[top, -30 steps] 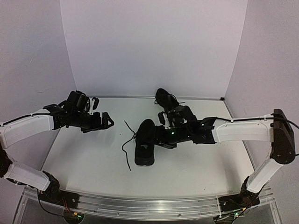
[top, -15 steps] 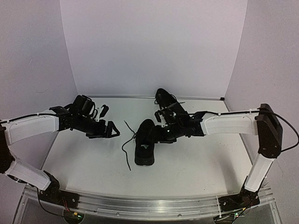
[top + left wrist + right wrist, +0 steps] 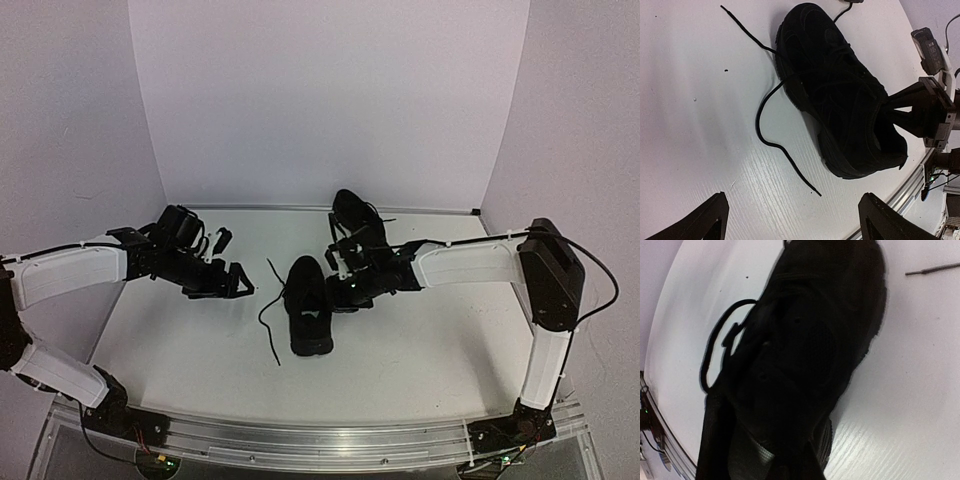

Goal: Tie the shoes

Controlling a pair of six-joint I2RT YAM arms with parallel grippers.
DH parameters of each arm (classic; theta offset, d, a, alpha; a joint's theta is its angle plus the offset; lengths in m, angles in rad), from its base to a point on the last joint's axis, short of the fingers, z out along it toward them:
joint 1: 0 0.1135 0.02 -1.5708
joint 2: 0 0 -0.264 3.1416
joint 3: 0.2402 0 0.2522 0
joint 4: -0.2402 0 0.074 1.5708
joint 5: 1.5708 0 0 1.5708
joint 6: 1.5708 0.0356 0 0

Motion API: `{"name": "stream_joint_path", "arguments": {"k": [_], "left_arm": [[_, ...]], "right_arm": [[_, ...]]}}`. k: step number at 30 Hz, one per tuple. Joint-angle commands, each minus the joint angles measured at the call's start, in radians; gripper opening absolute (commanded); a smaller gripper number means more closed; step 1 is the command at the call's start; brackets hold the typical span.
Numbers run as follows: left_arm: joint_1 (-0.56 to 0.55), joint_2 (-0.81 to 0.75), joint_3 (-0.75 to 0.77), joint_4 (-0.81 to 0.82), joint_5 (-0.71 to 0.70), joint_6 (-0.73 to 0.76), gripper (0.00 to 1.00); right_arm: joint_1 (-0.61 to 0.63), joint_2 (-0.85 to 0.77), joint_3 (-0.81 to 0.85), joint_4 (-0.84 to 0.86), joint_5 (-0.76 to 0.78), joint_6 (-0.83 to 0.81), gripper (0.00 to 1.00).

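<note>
Two black shoes lie on the white table. The near shoe [image 3: 308, 318] [image 3: 840, 95] [image 3: 805, 340] is in the middle, and its loose black lace [image 3: 268, 325] [image 3: 771, 145] trails off to its left. The far shoe [image 3: 355, 215] is behind it, partly hidden by the right arm. My right gripper [image 3: 338, 290] [image 3: 792, 462] reaches in from the right and is shut on the near shoe's collar beside its opening. My left gripper [image 3: 235, 282] [image 3: 792, 210] hovers left of the lace, open, nothing between its fingers.
White walls close in the table [image 3: 420, 340] at the back and on both sides. A metal rail [image 3: 300, 432] runs along the front edge. Another lace end [image 3: 935, 267] lies on the table beyond the near shoe's toe.
My right gripper slid left to the near shoe and shut on it. The shoe turned slightly. The left gripper moved right and down toward the lace.
</note>
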Motion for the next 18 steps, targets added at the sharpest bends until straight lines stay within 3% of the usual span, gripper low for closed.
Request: {"name": "stream_joint_path", "arguments": {"k": [1,11,18], "left_arm": [[-0.002,-0.014,0.054,-0.040,-0.034,0.021,0.93],[-0.002,-0.039,0.064,-0.118,-0.065,0.033,0.90],[-0.004,-0.039,-0.023,-0.135,-0.008,0.031,0.80]], "right_arm": [[0.010,-0.086,-0.027,-0.002,-0.014,0.024,0.00],[0.149,-0.311,-0.163,-0.005,0.094,0.239,0.00],[0.213,-0.357,-0.303,0.062,0.132,0.344,0.00]]}}
